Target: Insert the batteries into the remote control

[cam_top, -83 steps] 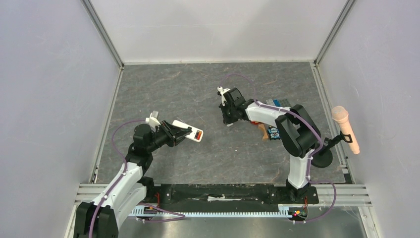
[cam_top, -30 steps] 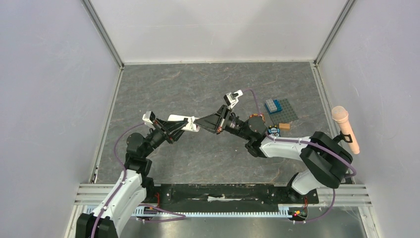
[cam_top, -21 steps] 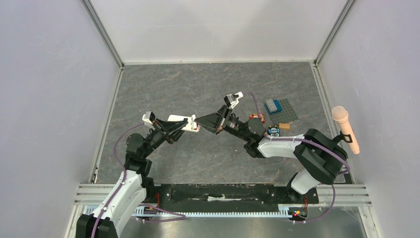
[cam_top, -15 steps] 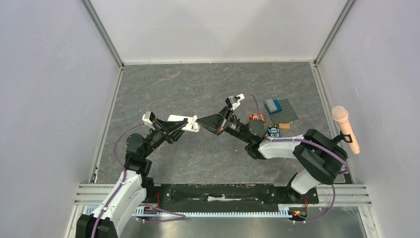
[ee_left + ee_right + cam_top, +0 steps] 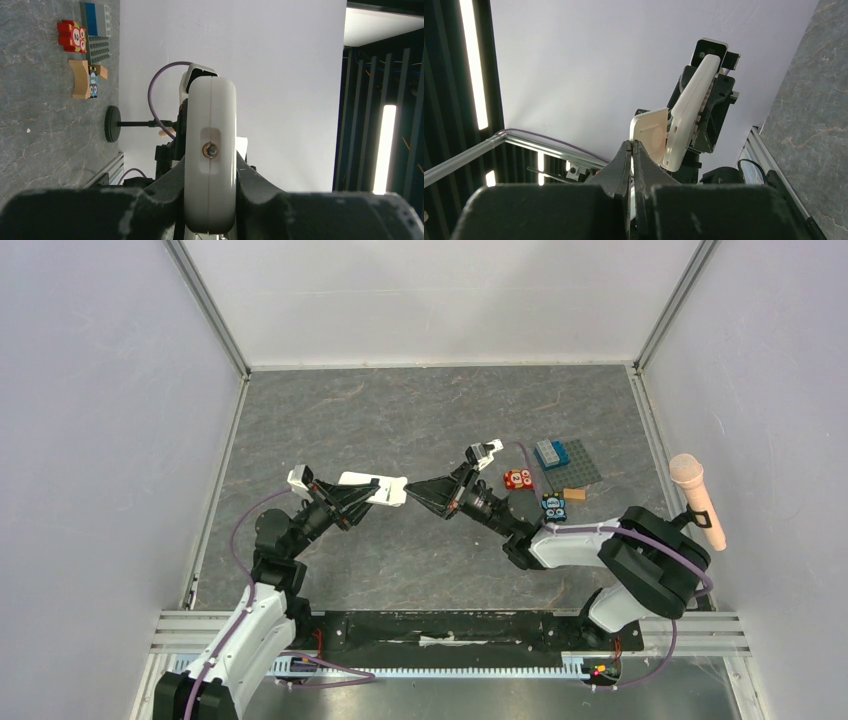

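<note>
My left gripper (image 5: 362,494) is shut on the white remote control (image 5: 375,483) and holds it above the table, pointing right. In the left wrist view the remote (image 5: 210,125) shows end-on between the fingers (image 5: 165,185). My right gripper (image 5: 414,487) points left, its tips just off the remote's right end. In the right wrist view its jaws (image 5: 632,144) are pressed on a thin white cover piece (image 5: 650,134), which stands beside the remote (image 5: 689,107). No battery shows in any view.
A red block with white circles (image 5: 518,479), a grey baseplate with a blue brick (image 5: 565,458), a tan block (image 5: 574,495) and a small blue piece (image 5: 553,506) lie at right. A pink microphone on a stand (image 5: 697,500) stands at the far right.
The right arm came from the table's middle up to the remote's right end, then drew back slightly right, uncovering the red block. The left gripper raised the remote and has held still since.
</note>
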